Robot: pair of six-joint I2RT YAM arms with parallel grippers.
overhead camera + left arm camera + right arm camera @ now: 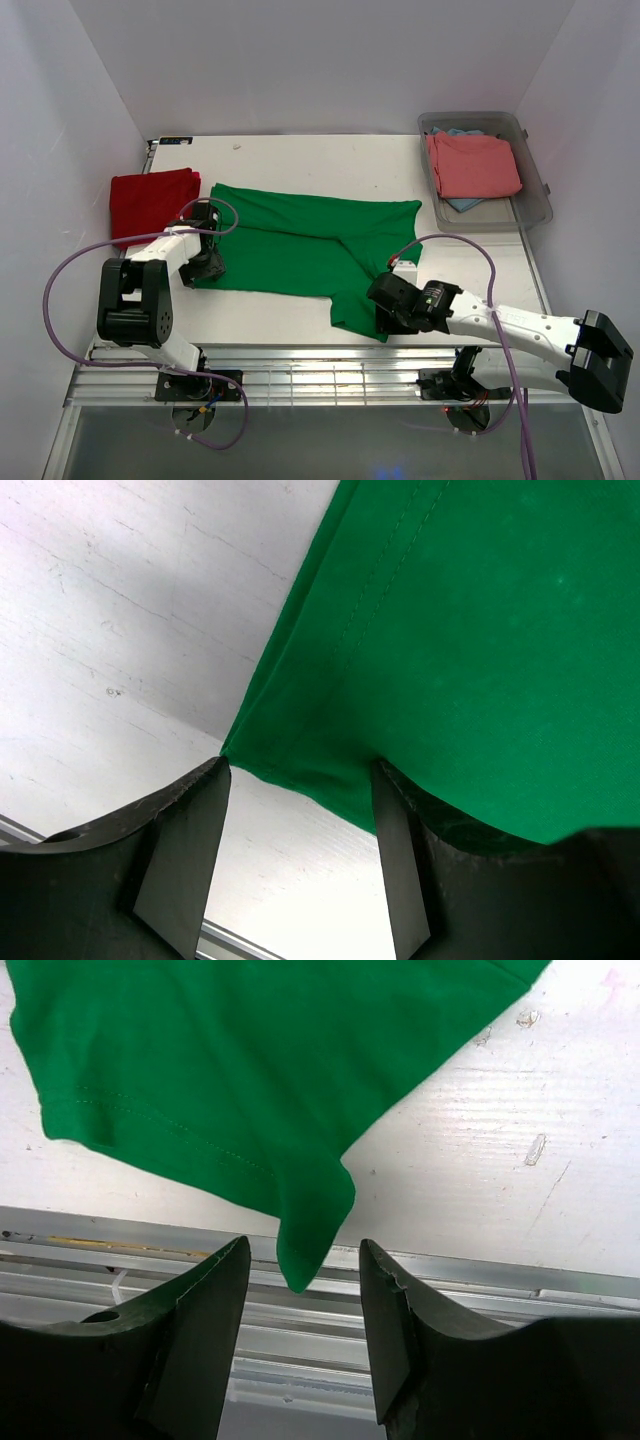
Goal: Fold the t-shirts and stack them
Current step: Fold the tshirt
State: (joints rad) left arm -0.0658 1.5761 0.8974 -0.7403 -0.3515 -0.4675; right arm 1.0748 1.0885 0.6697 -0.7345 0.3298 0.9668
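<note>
Top view: the green tee (pixel 300 240) lies spread mid-frame, with the red tee (pixel 150 200) folded at left. The left gripper (pixel 208 265) is at the green tee's left edge, the right gripper (pixel 380 305) at its lower corner.

Left wrist view: jaws apart and empty, hem corner between them. Closing might catch only the hem's edge, which could then slip out.

Right wrist view: jaws apart and empty. The cloth tip reaches over the rail (pixel 450 1300) and could snag there.
</note>
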